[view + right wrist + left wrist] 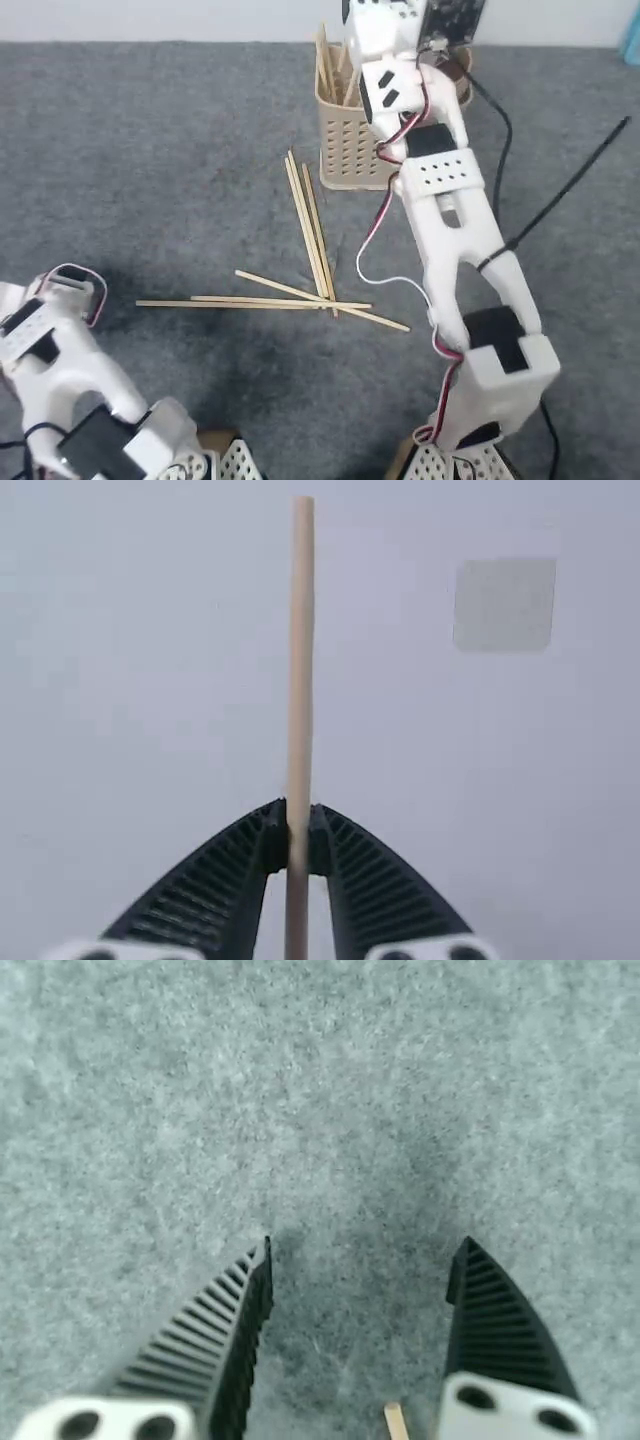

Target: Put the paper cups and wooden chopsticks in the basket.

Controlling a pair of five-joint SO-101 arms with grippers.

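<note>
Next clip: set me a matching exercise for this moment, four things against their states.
Things:
1. left pincer
2. right pincer
3. basket
4. loose chopsticks

States:
A. lying scattered on the grey carpet
B. open above the carpet
C. upright, holding stored chopsticks
D. shut on a single chopstick

Pairs: 1-B; 2-D; 3-C; 4-A
</note>
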